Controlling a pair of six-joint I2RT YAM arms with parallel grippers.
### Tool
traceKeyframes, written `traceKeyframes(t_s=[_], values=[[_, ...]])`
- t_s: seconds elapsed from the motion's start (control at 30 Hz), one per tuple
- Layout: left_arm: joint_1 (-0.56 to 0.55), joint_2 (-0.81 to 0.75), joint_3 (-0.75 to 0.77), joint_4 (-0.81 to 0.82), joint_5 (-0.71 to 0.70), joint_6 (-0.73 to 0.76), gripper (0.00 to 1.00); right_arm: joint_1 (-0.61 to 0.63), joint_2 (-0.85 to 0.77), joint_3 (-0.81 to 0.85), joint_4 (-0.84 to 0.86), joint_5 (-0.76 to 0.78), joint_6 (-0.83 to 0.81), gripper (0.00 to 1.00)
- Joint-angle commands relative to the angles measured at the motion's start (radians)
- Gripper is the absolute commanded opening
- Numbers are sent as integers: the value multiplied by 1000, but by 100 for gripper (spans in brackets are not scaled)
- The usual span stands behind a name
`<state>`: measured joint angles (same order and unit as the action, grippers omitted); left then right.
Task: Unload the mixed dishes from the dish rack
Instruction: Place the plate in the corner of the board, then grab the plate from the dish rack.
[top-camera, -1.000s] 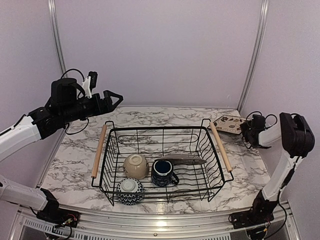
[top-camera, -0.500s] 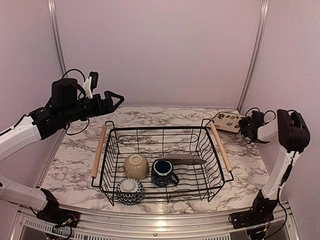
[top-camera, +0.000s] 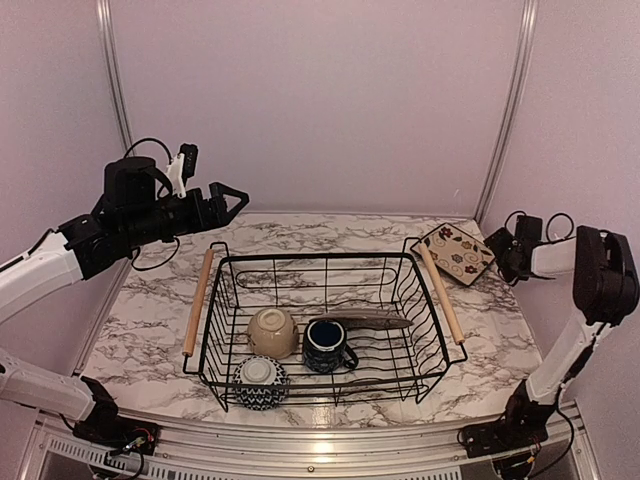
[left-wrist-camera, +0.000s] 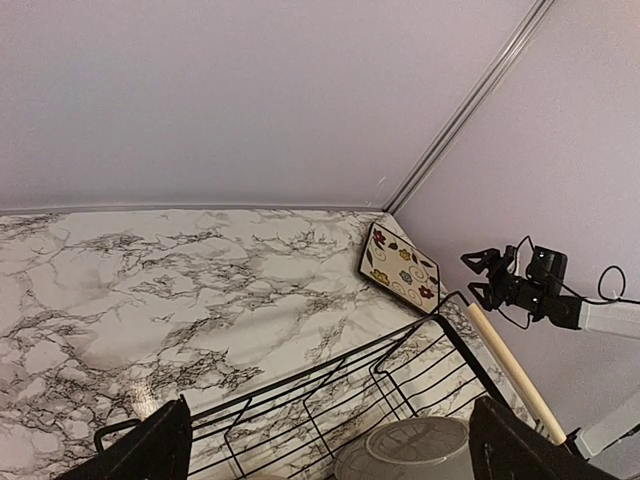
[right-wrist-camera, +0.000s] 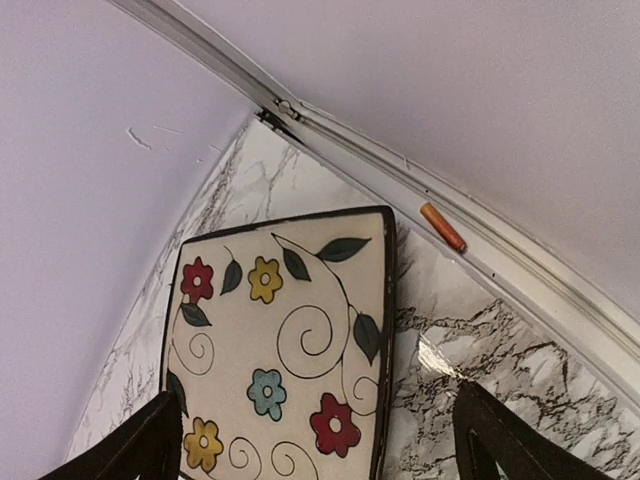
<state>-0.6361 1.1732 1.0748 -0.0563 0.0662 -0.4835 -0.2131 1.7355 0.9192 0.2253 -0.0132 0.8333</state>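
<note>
Black wire dish rack (top-camera: 320, 257): centre of the marble table (top-camera: 150, 310), one light wooden handle (top-camera: 198, 300) along each of its left and right sides; holds four pieces.
Beige bowl (top-camera: 272, 331): in the rack, left of middle, apparently mouth down, as if set to drain.
Small blue-and-white patterned bowl (top-camera: 260, 383): near left corner of the rack, just nearer than the beige bowl, also apparently inverted.
Dark blue mug (top-camera: 326, 345): in the rack, just right of the beige bowl, mouth up, handle to the right.
Round grey plate (top-camera: 370, 320): in the rack, right of the mug, lying low across the wires and seen almost edge-on; its motif cannot be made out.
Square cream floral plate (top-camera: 457, 253): outside the rack, face up on the marble at the far right, near the wall; judged already unloaded.
Right gripper (top-camera: 505, 255): jaws spread wide, nothing held, just right of the floral plate and facing it; the spread leaves the plate resting on its own.
Left gripper (top-camera: 238, 198): jaws wide, empty, raised over the far left of the table, clear of the rack; judged idle.
Task standing: one of five pieces out, four left in the rack.
</note>
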Motion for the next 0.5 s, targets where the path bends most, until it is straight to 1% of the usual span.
traceKeyframes(t_s=[0.0, 0.1, 0.17, 0.2, 0.3, 0.47], values=[[-4, 12, -10, -12, -21, 33, 99, -8, -147, 30, -180, 83, -188, 91], [-4, 14, -7, -14, -35, 40, 99, 21, -247, 19, -211, 28, -257, 91], [-4, 16, -5, -14, -46, 45, 99, 82, -298, 37, -221, -77, -373, 91], [-4, 15, -3, -15, -49, 46, 99, 118, -319, 57, -270, -99, -430, 91], [-4, 13, -4, -18, -52, 49, 99, 254, -380, 96, -343, -117, -591, 90], [-3, 8, -8, -33, -61, 55, 99, 456, -494, 100, -383, -174, -789, 89]])
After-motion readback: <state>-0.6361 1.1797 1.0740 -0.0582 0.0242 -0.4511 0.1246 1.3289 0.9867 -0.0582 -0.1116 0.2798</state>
